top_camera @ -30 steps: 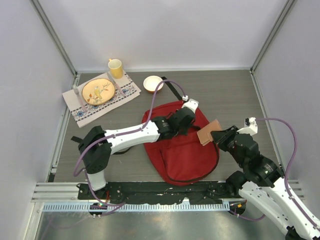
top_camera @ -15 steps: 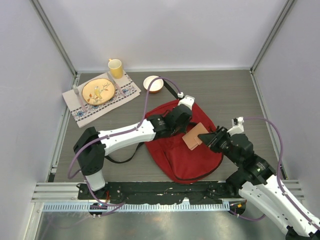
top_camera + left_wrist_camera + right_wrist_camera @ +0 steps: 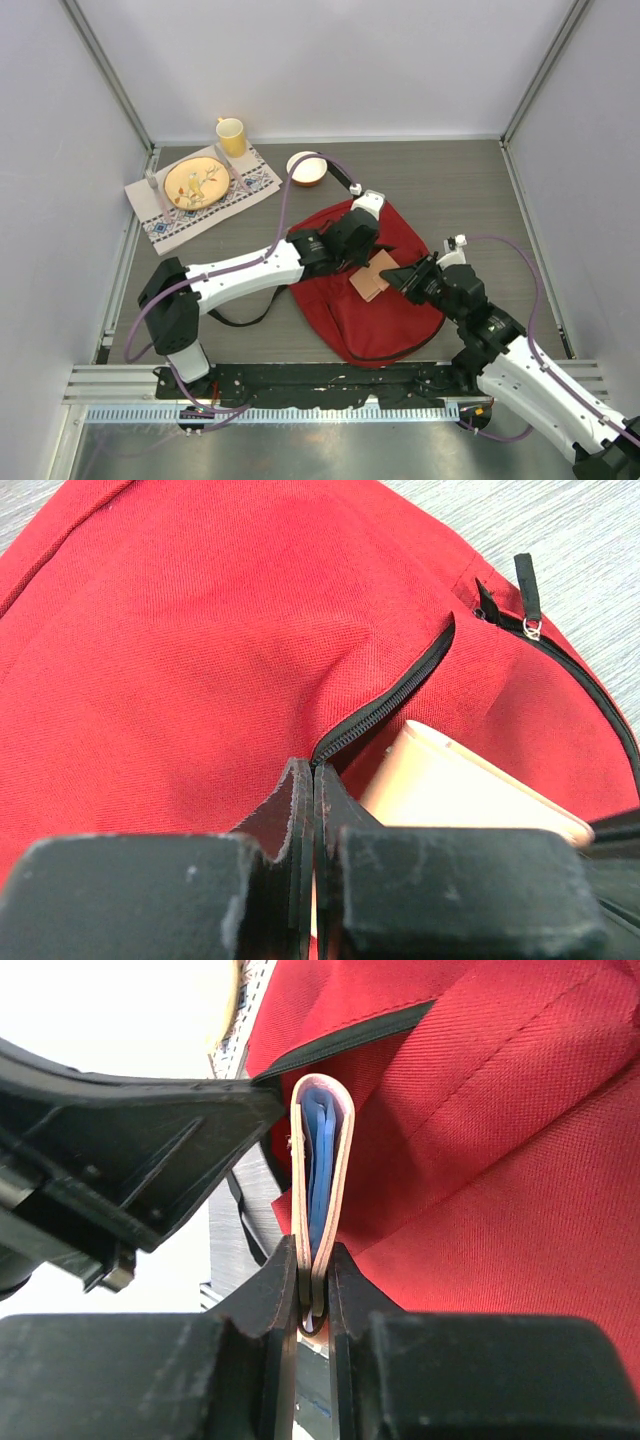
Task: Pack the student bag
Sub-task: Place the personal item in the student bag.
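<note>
Overhead, the left gripper and its forearm cover the mouth of the student bag. The bag lies mid-table, with bare table to its right and a bowl near its far side.

From the left wrist, the zipper gapes and a tan booklet is partly cut off by the finger block. The jaws are pressed tight together, pinching the bag's edge fabric.

From the right wrist, the right gripper clamps narrowly on the booklet's lower edge, blue leaves showing inside. The booklet's top sits at the opening, beside the left gripper's tip.
</note>
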Robot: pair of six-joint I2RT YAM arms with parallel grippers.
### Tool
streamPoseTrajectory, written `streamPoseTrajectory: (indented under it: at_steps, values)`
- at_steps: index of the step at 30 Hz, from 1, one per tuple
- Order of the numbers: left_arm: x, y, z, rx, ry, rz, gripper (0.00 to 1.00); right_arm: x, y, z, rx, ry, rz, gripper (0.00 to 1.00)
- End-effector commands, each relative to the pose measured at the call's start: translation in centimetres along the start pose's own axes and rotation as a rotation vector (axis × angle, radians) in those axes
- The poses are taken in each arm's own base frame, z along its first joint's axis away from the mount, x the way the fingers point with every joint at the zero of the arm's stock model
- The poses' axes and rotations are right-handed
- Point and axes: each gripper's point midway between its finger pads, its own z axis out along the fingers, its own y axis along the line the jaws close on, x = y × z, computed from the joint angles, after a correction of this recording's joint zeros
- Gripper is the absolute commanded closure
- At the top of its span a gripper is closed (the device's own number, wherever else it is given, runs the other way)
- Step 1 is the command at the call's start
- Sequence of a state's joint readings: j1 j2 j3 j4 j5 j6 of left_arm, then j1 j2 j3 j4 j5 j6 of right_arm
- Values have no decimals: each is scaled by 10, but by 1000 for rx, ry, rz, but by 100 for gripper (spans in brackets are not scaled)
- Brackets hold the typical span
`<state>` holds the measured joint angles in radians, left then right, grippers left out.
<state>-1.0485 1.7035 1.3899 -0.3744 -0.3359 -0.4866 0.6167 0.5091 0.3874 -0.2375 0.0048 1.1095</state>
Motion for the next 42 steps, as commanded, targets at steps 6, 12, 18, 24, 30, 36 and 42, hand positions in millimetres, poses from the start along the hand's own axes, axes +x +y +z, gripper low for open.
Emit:
streamPoseTrajectory:
  at_steps: [6,12,18,24,30,36,42]
  values:
    - [-21,2,-22,28,-76,-41,100,-1,9,16,-98,10,99,99]
    - [-19,2,-26,42,-74,-34,100,-17,-4,23,-140,8,186,99]
    - [-13,-4,-26,84,-67,-34,100,-34,0,30,-177,-10,204,99]
    - [-9,-12,-23,115,-45,-40,100,-45,12,36,-234,-39,227,99]
    - [-18,-19,-21,131,-55,-77,100,-54,13,33,-262,-101,252,99]
    - [-26,-24,-25,142,-64,-93,100,-68,7,35,-223,-204,230,99]
    - [-31,-20,-31,129,-75,-93,100,-62,11,51,-210,-198,206,99]
